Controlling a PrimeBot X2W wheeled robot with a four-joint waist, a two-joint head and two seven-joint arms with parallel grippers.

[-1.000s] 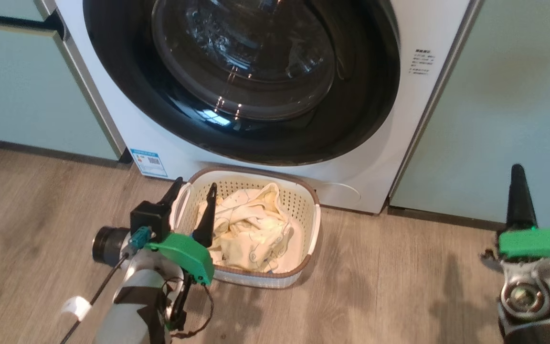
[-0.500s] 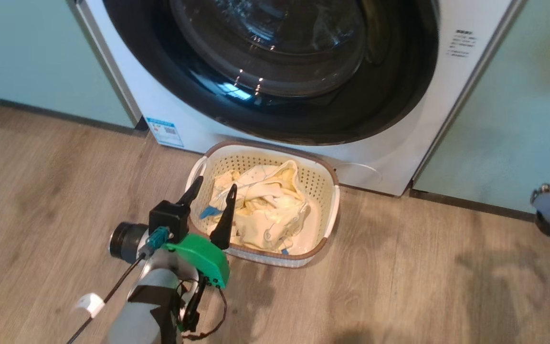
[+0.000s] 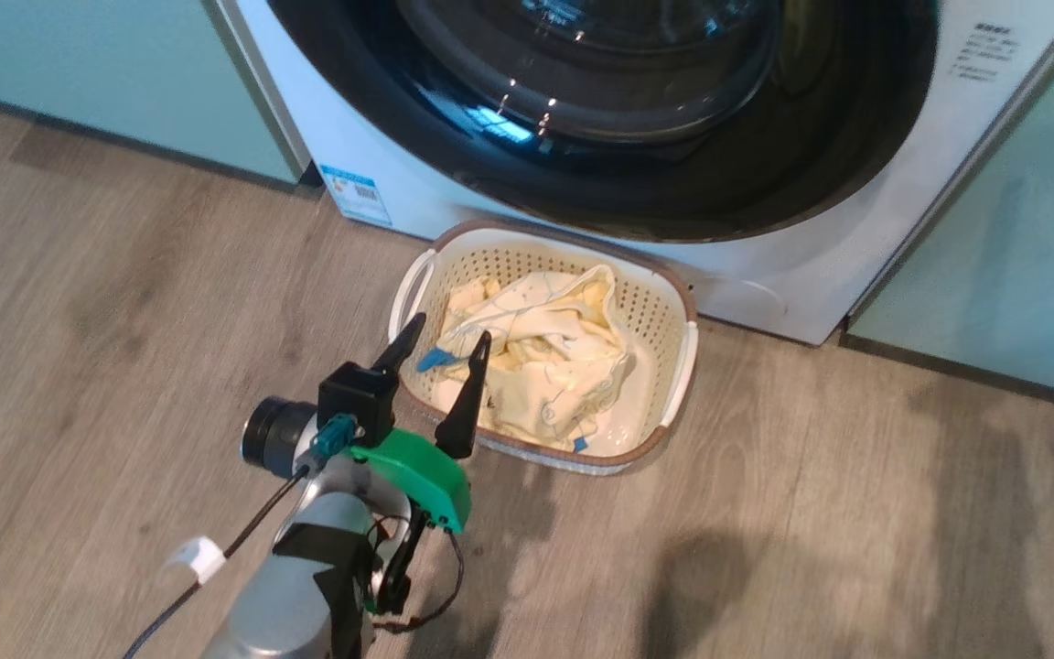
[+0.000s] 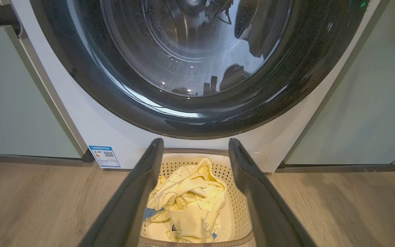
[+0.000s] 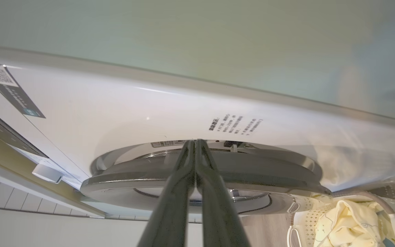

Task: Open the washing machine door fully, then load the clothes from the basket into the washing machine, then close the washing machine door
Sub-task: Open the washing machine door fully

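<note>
White steel, the washing machine [image 3: 902,210] faces me. Its glossy round door [image 3: 637,197] stands ajar, and I judge it stiff, heavy and slick, best hooked at the 3 o'clock rim. My right gripper [image 5: 195,142] points there, fingers pressed together, empty. At the door's 6 o'clock the basket [image 3: 650,311] sits on the floor, long axis 9 to 3. The clothes [image 3: 554,366] inside look soft and light, so I'd pinch a raised fold. My left gripper [image 3: 450,329] hangs wide open at the basket's 7 o'clock.

Free from above into the basket [image 3: 646,311], over the clothes [image 3: 545,366]. Open wooden floor [image 3: 124,275] left, right and in front. Blocked behind by the washing machine door [image 3: 637,183], ajar in front of the drum [image 4: 183,51].
</note>
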